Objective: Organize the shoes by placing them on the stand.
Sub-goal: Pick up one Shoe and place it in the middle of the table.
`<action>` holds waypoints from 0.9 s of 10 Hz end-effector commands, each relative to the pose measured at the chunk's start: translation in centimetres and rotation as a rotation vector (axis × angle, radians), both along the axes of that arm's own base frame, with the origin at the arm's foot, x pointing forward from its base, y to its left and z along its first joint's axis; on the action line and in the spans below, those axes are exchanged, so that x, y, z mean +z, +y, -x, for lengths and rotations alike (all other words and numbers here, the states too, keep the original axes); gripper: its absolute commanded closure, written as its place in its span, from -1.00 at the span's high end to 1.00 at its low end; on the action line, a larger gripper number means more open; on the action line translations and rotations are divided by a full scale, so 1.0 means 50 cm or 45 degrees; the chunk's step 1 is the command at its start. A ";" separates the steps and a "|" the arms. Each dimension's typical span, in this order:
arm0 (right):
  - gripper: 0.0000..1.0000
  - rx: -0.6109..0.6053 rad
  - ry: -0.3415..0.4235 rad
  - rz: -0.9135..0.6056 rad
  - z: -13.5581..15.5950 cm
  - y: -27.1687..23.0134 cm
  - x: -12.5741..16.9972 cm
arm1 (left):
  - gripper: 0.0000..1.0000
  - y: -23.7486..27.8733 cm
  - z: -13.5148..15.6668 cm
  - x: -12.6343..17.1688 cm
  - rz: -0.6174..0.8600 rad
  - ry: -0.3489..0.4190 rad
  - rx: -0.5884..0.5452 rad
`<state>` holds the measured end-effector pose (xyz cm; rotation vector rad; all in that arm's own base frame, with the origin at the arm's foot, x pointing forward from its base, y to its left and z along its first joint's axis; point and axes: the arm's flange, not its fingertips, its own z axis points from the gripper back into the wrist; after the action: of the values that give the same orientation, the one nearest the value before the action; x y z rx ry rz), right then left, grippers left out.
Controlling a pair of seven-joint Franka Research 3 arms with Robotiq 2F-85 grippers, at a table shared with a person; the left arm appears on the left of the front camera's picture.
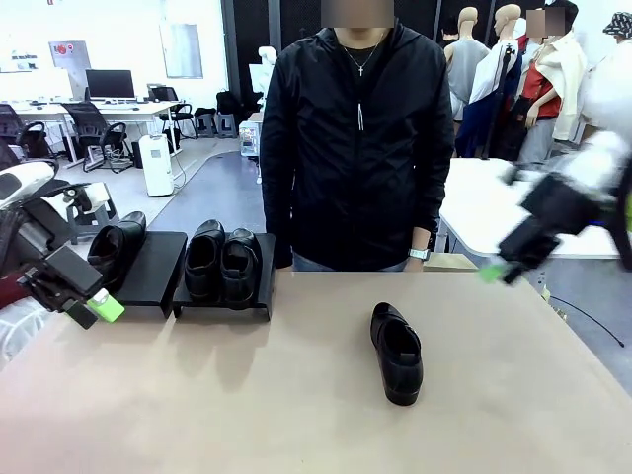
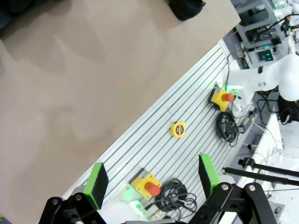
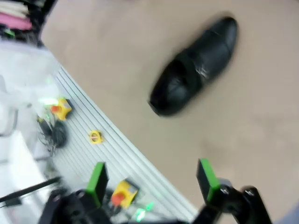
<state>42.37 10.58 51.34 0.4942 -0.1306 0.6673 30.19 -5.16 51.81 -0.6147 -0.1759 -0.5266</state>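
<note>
Two black stands sit at the table's far left. One glossy black shoe rests on the left stand. A pair of shoes fills the right stand. Another shoe lies loose on the tan table right of centre, toe away from me; it shows blurred in the right wrist view, and its heel shows in the left wrist view. My left gripper hangs open and empty in front of the left stand. My right gripper is open, raised above the table's right side.
A person in a black jacket stands at the table's far edge, between the stands and the loose shoe. Below the near edge runs a slotted metal rail with emergency-stop buttons, a yellow tape measure and cables.
</note>
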 end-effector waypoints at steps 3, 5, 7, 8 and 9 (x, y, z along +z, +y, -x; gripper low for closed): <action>1.00 0.041 -0.146 0.514 -0.112 0.305 -0.073 | 1.00 0.004 -0.001 0.005 0.009 0.018 0.001; 1.00 0.152 -0.127 0.360 -0.067 0.353 -0.078 | 1.00 0.004 -0.001 0.005 0.009 0.018 0.001; 1.00 0.061 -0.170 0.435 -0.099 0.334 -0.085 | 1.00 0.004 -0.001 0.005 0.009 0.018 0.001; 1.00 -0.245 -0.038 0.540 -0.094 0.343 -0.090 | 1.00 0.004 -0.001 0.005 0.009 0.018 0.001; 1.00 -0.489 0.119 0.614 -0.074 0.359 -0.123 | 1.00 0.004 -0.001 0.005 0.009 0.018 0.001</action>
<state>46.78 27.20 46.16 0.0829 -0.0667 0.5300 30.22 -5.13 51.80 -0.6155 -0.1737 -0.5256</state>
